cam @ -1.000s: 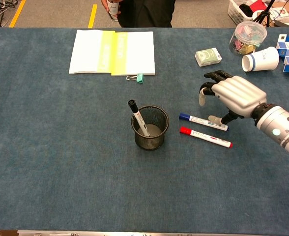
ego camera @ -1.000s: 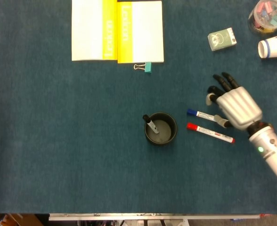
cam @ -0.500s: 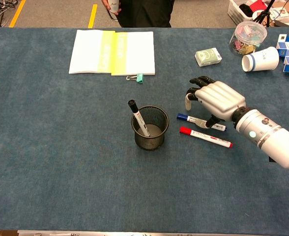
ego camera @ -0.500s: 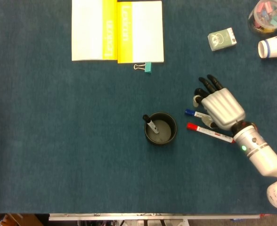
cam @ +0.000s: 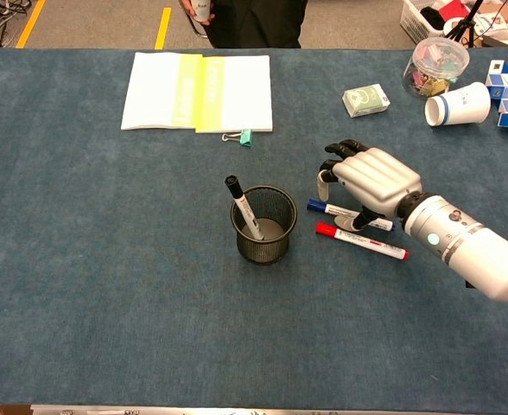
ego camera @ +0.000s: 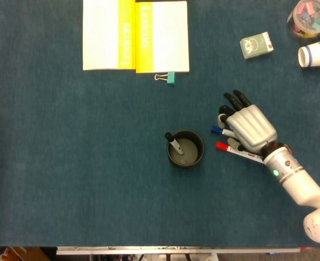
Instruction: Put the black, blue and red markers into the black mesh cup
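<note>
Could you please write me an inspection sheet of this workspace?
Surface: blue felt table.
Job's things: black marker leaning in black mesh cup; blue marker and red marker lying right of it.
Clutter: yellow-and-white notebooks, teal binder clip, small green box, clear clip jar, tipped paper cup.
Hands: right hand over blue marker, grip unclear; left unseen.
Cables: some black ones on the floor beyond the table.
Surroundings: person standing behind table.

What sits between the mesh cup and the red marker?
Only bare blue cloth separates the mesh cup from the red marker, clearest in the chest view.
</note>
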Action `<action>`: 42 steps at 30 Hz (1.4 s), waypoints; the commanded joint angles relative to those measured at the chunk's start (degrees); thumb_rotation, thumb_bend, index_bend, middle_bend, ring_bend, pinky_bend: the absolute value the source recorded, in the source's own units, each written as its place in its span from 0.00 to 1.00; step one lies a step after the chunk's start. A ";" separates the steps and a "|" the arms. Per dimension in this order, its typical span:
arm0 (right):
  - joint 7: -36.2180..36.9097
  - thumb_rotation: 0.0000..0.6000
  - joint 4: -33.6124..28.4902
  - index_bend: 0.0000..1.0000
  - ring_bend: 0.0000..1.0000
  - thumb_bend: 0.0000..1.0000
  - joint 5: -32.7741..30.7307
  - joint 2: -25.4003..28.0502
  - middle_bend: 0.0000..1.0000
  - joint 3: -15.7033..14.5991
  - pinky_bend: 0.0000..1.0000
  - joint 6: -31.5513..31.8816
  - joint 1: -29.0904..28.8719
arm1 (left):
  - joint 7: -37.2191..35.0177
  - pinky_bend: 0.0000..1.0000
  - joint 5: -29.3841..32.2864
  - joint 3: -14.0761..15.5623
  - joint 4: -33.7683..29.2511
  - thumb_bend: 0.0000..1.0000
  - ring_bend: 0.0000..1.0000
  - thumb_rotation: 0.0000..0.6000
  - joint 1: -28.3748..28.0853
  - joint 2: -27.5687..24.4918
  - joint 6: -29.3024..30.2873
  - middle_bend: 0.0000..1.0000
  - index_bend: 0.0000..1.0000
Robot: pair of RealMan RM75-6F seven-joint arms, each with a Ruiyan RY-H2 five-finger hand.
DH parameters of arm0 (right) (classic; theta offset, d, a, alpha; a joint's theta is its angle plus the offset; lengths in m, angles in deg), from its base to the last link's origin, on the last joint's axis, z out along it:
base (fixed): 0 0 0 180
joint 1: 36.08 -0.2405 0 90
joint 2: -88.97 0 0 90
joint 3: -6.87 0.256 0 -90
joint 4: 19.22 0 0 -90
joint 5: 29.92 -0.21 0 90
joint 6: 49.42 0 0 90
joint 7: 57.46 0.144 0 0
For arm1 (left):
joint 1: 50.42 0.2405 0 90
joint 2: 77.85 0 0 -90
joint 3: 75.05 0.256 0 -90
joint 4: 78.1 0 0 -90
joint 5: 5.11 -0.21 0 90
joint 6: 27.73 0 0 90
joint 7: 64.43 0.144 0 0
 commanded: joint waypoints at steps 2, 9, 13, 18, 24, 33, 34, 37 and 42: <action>-0.38 1.00 0.38 0.47 0.04 0.20 -0.90 -0.28 0.31 0.45 0.00 0.18 -0.12 | -0.07 0.10 -0.06 0.04 0.08 0.36 0.20 1.00 -0.01 0.07 -0.04 0.21 0.31; -2.44 1.00 1.55 0.47 0.04 0.20 -1.99 -1.81 0.32 0.84 0.00 -0.99 -1.40 | 0.03 0.10 -0.17 -0.01 -0.15 0.36 0.20 1.00 0.14 -0.13 0.32 0.21 0.31; -4.03 1.00 1.71 0.48 0.04 0.27 -2.46 -2.28 0.32 0.86 0.00 -1.59 -2.17 | 0.16 0.10 -0.07 -0.01 -0.33 0.36 0.20 1.00 0.29 -0.28 0.44 0.21 0.31; -4.84 1.00 1.17 0.50 0.04 0.42 -2.51 -1.90 0.33 0.89 0.00 -1.85 -2.87 | 0.06 0.10 -0.06 0.04 -0.32 0.36 0.20 1.00 0.38 -0.37 0.46 0.21 0.31; -6.66 1.00 0.82 0.50 0.04 0.45 -3.37 -0.62 0.33 0.70 0.00 -2.53 -3.62 | -0.06 0.10 -0.10 0.12 -0.13 0.36 0.20 1.00 0.43 -0.43 0.37 0.21 0.31; -5.39 1.00 -0.42 0.50 0.04 0.39 -2.14 -0.12 0.33 0.35 0.00 -1.43 -3.74 | -0.12 0.10 0.02 0.13 -0.30 0.36 0.20 1.00 0.53 -0.72 0.31 0.20 0.31; -5.29 1.00 -0.38 0.50 0.04 0.36 -2.06 -0.18 0.33 0.22 0.00 -1.30 -3.68 | -0.16 0.10 -0.06 0.14 -0.29 0.36 0.20 1.00 0.51 -0.76 0.32 0.20 0.31; -4.71 1.00 -0.11 0.51 0.04 0.31 -1.75 -0.56 0.34 0.01 0.00 -1.00 -3.55 | -0.19 0.10 -0.18 0.16 -0.37 0.36 0.20 1.00 0.47 -0.81 0.28 0.20 0.31; -3.45 1.00 0.70 0.52 0.04 0.29 -1.24 -1.45 0.34 0.16 0.00 -0.66 -3.61 | -0.02 0.10 -0.16 0.14 -0.55 0.36 0.20 1.00 0.44 -0.88 0.22 0.20 0.31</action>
